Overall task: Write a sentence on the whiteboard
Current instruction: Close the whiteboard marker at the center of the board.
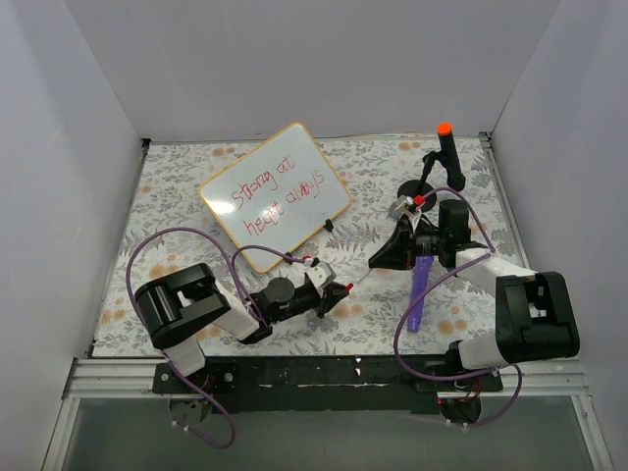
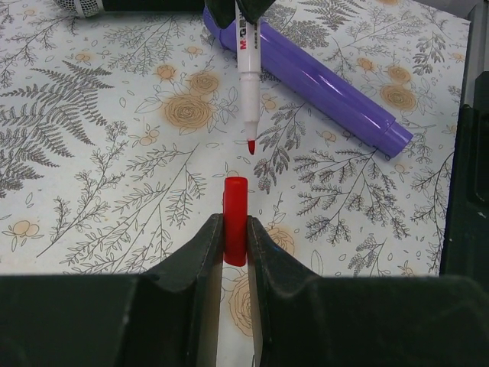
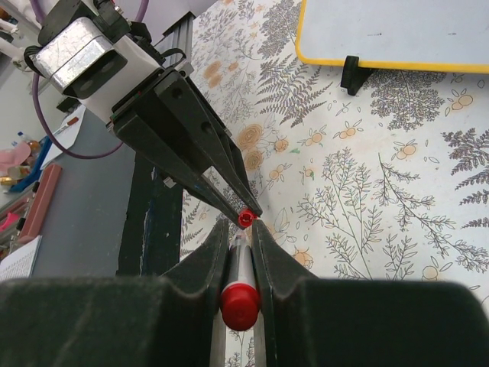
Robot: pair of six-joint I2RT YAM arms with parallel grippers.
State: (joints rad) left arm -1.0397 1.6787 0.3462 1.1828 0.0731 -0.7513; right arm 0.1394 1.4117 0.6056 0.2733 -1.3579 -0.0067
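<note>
Glossy white, wood-framed rectangular whiteboard point(image 1: 319, 211): probably light, stiff, slick-faced, best gripped at frame edge; left gripper point(image 2: 235, 224) pinches red plastic cap point(image 2: 235, 199), right gripper point(image 3: 240, 229) pinches white marker point(image 2: 248, 69).

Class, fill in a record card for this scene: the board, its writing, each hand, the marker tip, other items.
whiteboard: far side, left of centre, askew
sentence: two red handwritten lines
left hand: shut on red cap
right hand: shut on marker
marker tip: bare, aimed at the cap, not yet inside
other: purple tube lying near right hand
</note>
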